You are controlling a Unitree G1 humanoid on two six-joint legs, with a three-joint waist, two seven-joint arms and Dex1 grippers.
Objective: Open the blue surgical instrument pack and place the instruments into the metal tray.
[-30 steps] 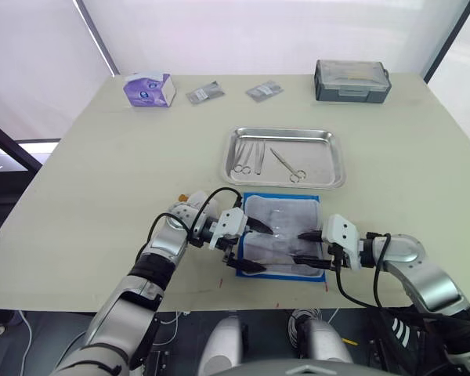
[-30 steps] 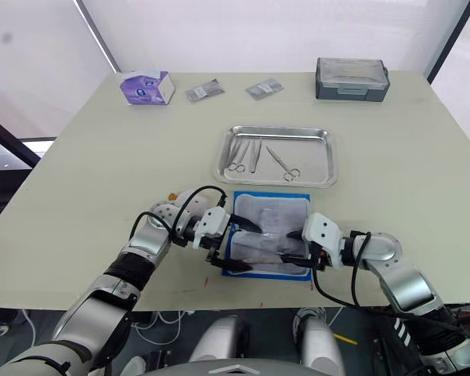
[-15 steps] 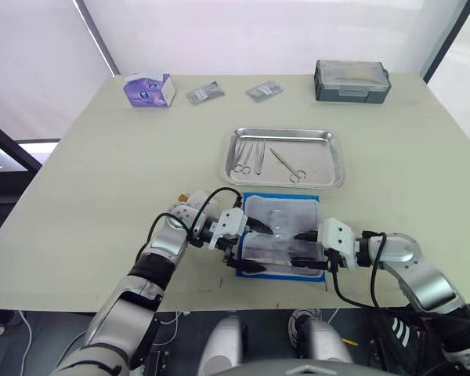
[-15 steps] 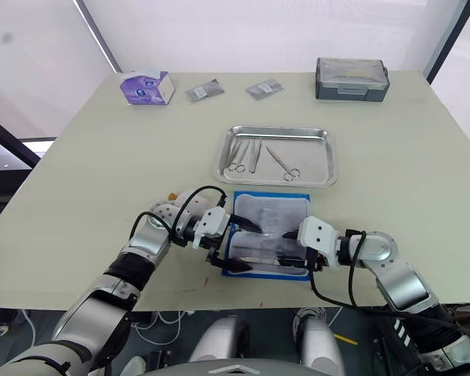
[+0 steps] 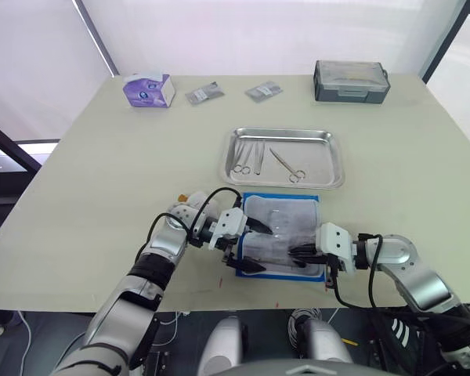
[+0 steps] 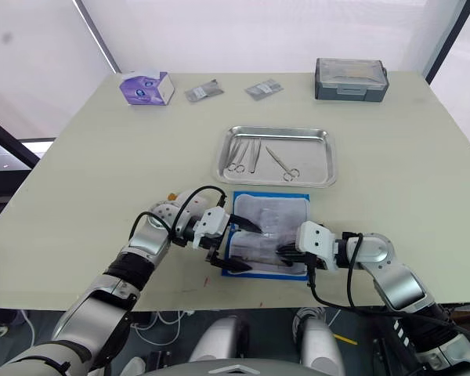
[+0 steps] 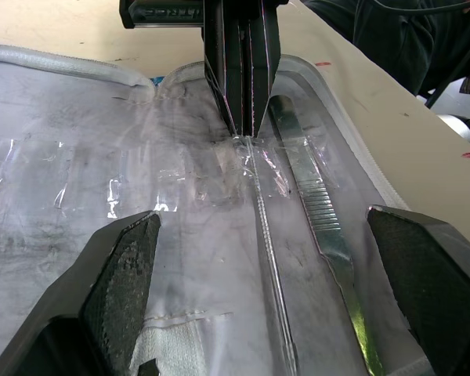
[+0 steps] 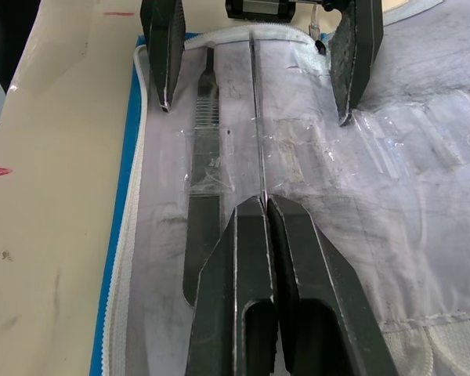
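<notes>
1. Table: carries every item listed below.
2. Metal tray: beyond the pack, holding ring-handled scissors and further slim tools at its left end.
3. Blue surgical instrument pack: lies open at the near table edge, grey-white lining up.
4. Left gripper: at the pack's left edge, fingers spread wide over the lining.
5. Right gripper: over the pack's right half, fingers pressed together on the tip of a thin rod.
6. Flat ridged-handle tool: lies on the lining beside the rod.
7. Grey lidded box, purple box, two foil packets: along the far edge.
</notes>
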